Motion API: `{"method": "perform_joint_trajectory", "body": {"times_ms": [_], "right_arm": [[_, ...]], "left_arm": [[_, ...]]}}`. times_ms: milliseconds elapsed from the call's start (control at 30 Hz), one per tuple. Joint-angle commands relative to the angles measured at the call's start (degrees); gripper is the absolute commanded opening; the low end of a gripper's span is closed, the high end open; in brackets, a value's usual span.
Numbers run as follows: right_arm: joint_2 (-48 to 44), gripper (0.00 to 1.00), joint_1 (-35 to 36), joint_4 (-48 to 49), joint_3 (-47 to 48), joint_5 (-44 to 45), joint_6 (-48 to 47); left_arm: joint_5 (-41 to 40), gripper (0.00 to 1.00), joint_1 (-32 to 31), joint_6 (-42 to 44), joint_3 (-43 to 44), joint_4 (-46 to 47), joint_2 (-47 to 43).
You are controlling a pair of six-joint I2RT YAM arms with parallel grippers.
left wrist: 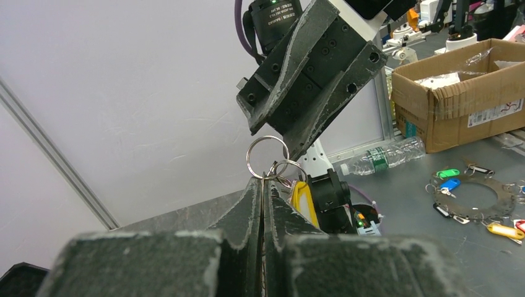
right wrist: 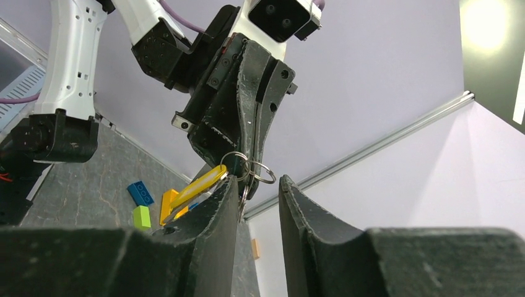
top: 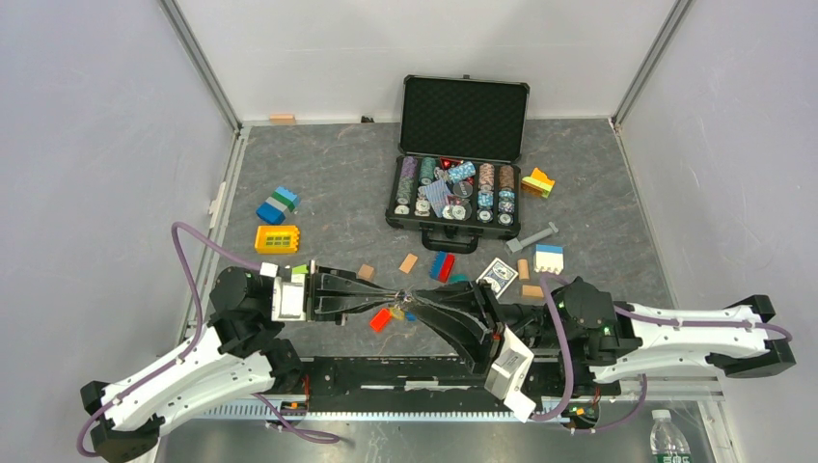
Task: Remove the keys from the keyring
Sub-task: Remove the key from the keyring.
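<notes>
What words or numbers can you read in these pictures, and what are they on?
Nothing is clear enough to read.
Black sticker: white print, too small.
Cardboard box label: blurred.
Water bottle label: blurred.
Playing card: too small.

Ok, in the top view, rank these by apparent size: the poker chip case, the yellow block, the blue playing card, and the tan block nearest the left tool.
1. Poker chip case, by far the largest.
2. Yellow block and blue playing card: too alike to rank.
3. Tan block, the smallest.
</notes>
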Motion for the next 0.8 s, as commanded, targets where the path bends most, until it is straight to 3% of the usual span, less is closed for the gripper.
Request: {"method": "perform_joint_trajectory", "body": {"times_ms": [0,333,767], "right_arm": [[0.76,0.35,-0.09,2.25,3.47,2.1,-1.71],[2.74,0.33,-0.09,-0.47,5.86,4.47,-9.6],[7.49,0.34,1.16,-1.28,6.23,12.18,-27.67]], "left_arm": [[-0.33,0.02,-0.19,-2.08,0.67,2.25,-0.55],[-2.32,0.02,-0.09,-6.12,0.22,2.36,-0.87],[-18.12,0.02,-0.13,-21.75,-6.99,14.69,-3.34]]}}
